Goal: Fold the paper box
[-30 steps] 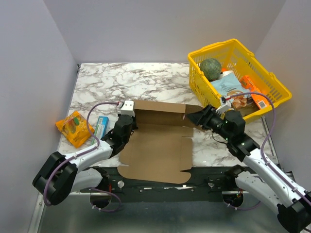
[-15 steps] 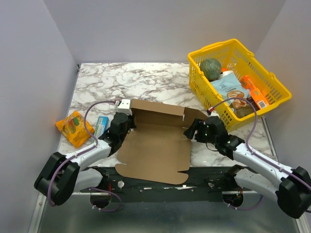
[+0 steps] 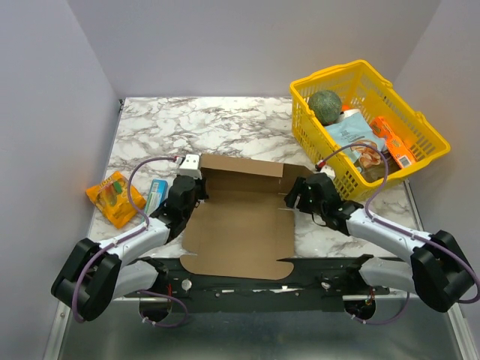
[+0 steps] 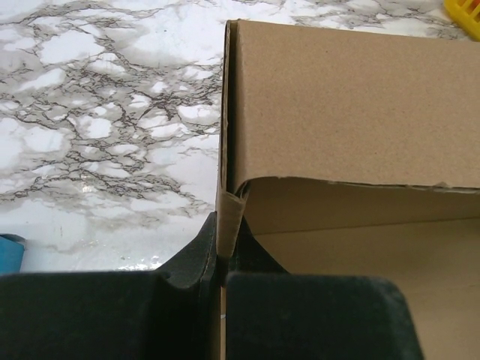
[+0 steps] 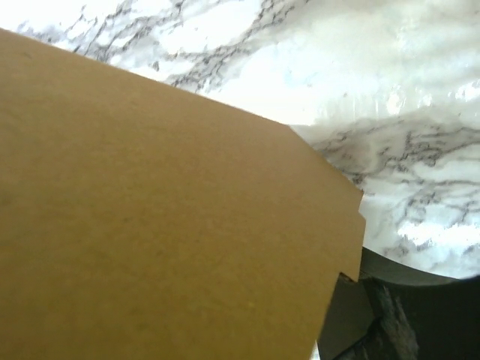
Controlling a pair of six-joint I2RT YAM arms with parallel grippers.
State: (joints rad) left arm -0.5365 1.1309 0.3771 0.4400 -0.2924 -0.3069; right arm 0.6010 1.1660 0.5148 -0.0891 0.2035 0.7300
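The left claw is clamped shut on the box's raised left flap; the right claw sits at its right flap, opening hidden; the box lies at the counter's near edge; uneven lifting could buckle the back wall.

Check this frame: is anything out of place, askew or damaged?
The paper box overhangs the near edge of the table, its front flap lying over the black arm mount. Nothing looks spilled.
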